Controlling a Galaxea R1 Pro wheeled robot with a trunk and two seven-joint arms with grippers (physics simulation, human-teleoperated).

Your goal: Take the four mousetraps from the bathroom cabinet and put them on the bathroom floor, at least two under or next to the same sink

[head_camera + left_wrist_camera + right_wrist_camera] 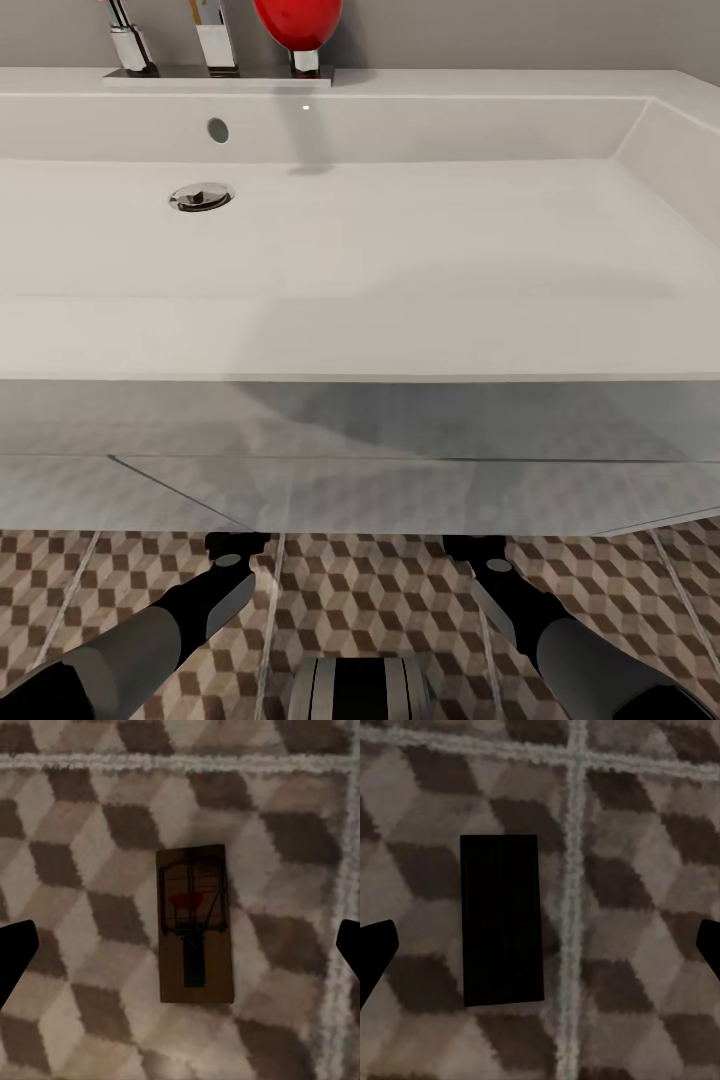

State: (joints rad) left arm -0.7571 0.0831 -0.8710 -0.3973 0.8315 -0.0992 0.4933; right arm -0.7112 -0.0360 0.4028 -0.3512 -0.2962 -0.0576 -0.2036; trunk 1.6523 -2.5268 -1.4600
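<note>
A tan mousetrap (193, 924) with dark wire and a red bit lies flat on the cube-patterned bathroom floor (82, 870). My left gripper (180, 952) hovers over it, open, its fingers wide apart and touching nothing. In the right wrist view a mousetrap-sized flat rectangle (501, 919) rests on the floor, so dark that no wire shows. Above it my right gripper (540, 952) is open and empty. From the head, both forearms (215, 590) (500, 580) reach under the white vanity (400, 480) of the bathroom sink (400, 250), which partly hides the grippers. The cabinet is out of view.
A chrome faucet (215, 40) and a red round object (298, 20) stand at the sink's back edge. The vanity overhangs the tiled floor (370, 590) just ahead of my base (355, 690). Pale grout lines (574, 907) cross the tiles.
</note>
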